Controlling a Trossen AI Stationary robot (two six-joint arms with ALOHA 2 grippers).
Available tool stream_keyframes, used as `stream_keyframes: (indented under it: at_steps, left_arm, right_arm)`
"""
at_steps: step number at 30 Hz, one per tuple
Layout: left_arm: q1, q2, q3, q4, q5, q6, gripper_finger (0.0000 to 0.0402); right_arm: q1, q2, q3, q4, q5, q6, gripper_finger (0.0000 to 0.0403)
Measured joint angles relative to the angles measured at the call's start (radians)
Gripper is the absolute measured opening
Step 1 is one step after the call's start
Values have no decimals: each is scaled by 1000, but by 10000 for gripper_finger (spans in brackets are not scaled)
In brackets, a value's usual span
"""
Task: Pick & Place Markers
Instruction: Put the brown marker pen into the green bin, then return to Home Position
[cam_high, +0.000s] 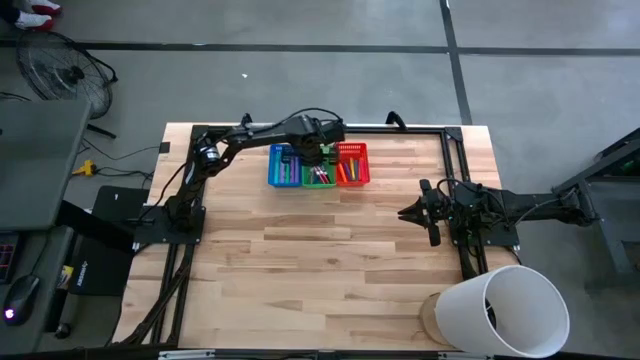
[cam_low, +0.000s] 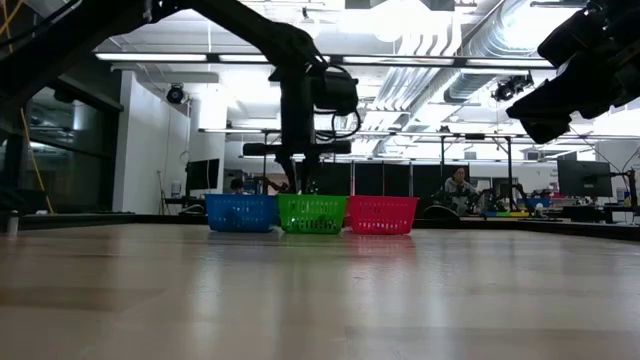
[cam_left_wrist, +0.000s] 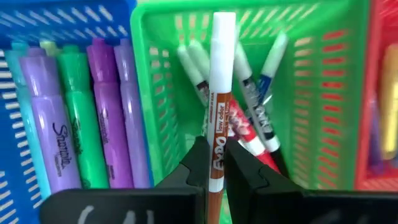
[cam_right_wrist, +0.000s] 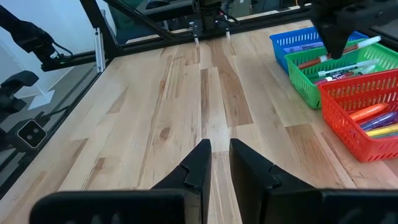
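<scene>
Left tool (cam_left_wrist: 213, 163) clamps a white-capped orange marker (cam_left_wrist: 217, 118) reading "low odor" above the green basket (cam_left_wrist: 323, 93), lower barrel hidden. Purple highlighters (cam_left_wrist: 53, 134) read "Sharpie". Right tool (cam_right_wrist: 214, 163), nearly closed, holds nothing.

Left wrist view: purple highlighter (cam_left_wrist: 46, 134) in the blue basket (cam_left_wrist: 18, 37) carries the script brand "Sharpie" along its barrel. White-capped dry-erase marker (cam_left_wrist: 219, 99), pinched in the left gripper (cam_left_wrist: 214, 165) over the green basket (cam_left_wrist: 323, 93), reads "low odor" on its orange label, with "EXPO" in large white letters just below, partly hidden by the fingers. Another marker (cam_left_wrist: 258, 115) lying in the green basket has dark lettering, likely "EXPO", not fully legible. No readable text in the other views.
</scene>
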Motion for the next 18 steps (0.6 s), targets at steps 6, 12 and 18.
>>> stream_keyframes:
  at_steps: [6, 12, 18]
  left_arm:
    - [-15, 0, -19, 6, 2, 81, 19]
    - [-15, 0, -20, 7, -10, 113, 56]
    - [-14, 0, -20, 35, 19, 218, 97]
  right_arm:
    - [0, 0, 0, 0, 0, 0, 49]
    - [0, 0, 0, 0, 0, 0, 47]
    - [0, 0, 0, 0, 0, 0, 52]
